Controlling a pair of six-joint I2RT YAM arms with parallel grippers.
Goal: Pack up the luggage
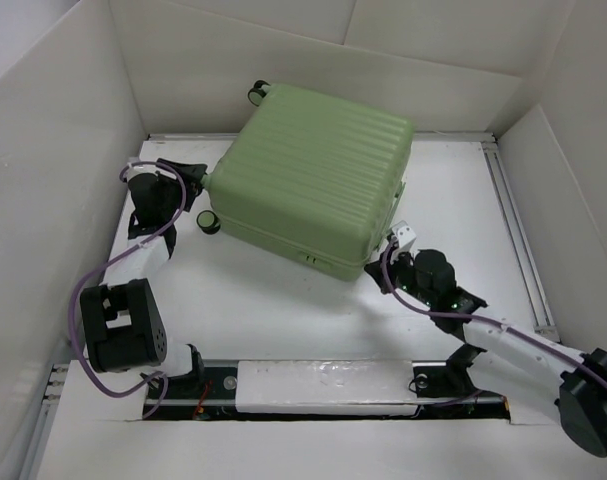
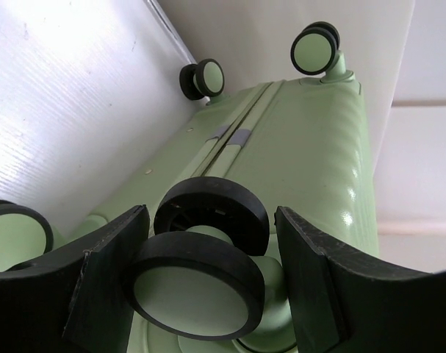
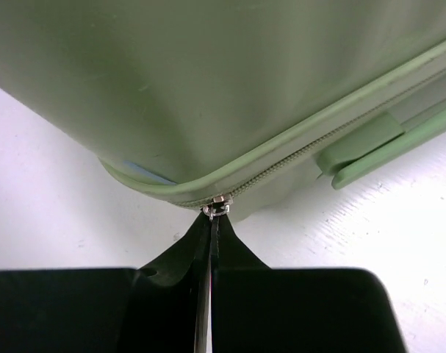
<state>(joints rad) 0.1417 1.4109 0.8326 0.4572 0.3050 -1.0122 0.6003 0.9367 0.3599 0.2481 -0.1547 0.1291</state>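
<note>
Here we clamp our right gripper (image 3: 211,225) on the luggage (image 3: 208,88) zipper pull (image 3: 217,210); our left gripper (image 2: 210,220) gapes around a caster wheel (image 2: 197,290).

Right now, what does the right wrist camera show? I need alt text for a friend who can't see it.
The right arm's black jaws pinch the small metal zipper pull at a corner of the pale green suitcase, which fills the upper view. The zipper track runs up to the right along the seam; white table lies below.
</note>
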